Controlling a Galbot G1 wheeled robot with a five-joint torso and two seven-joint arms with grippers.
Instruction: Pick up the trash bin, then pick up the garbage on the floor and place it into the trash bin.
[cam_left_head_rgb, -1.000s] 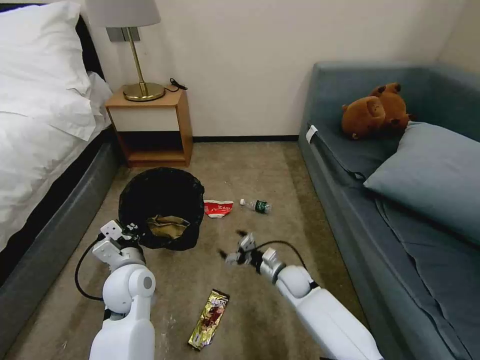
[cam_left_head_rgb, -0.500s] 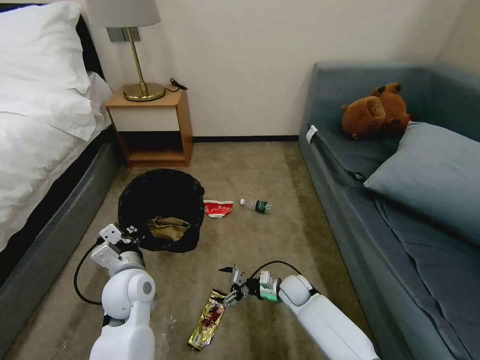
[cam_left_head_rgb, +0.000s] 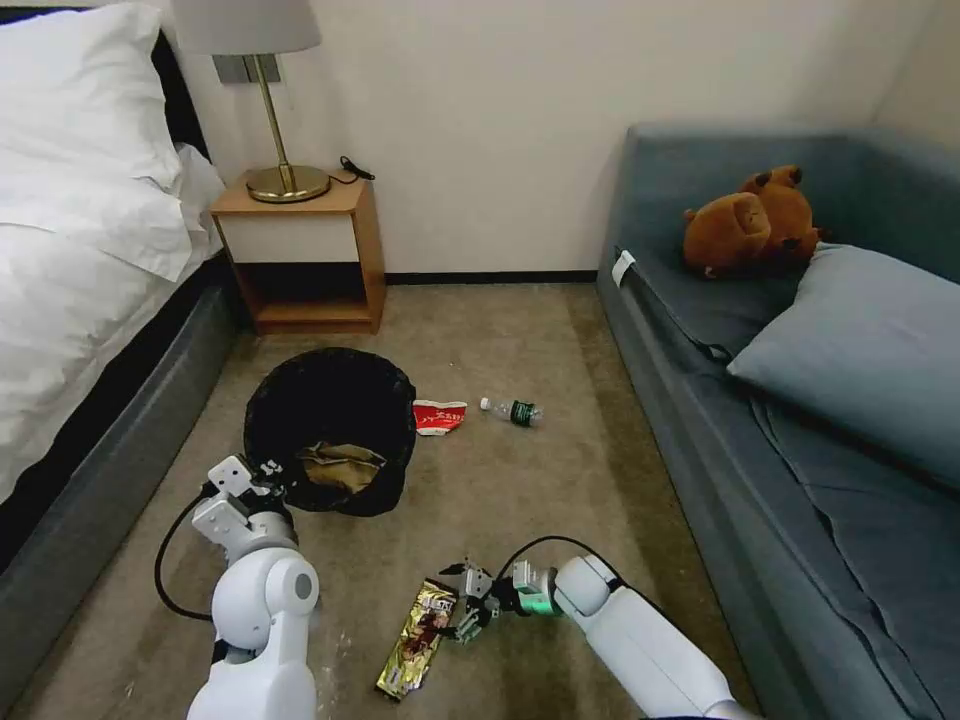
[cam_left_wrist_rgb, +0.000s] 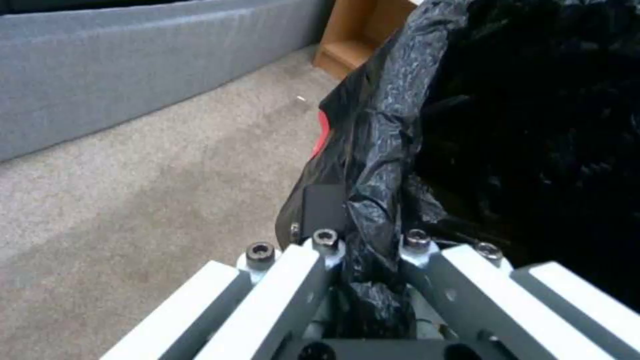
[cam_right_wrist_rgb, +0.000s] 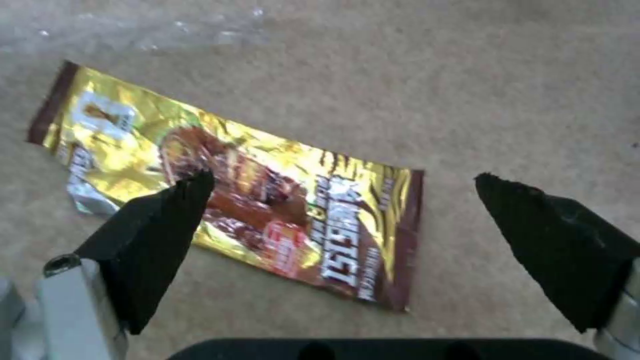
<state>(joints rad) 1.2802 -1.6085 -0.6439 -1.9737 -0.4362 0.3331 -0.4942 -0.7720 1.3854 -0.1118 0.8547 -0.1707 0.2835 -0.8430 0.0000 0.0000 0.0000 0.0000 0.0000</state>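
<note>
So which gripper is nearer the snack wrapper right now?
Right. The right gripper hangs open just beside the top end of the snack wrapper. The left gripper is farther off, shut on the trash bin rim.

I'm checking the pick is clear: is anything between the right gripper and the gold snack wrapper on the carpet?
Nothing visible. The right gripper hangs open right above the snack wrapper, which lies flat on bare carpet.
</note>
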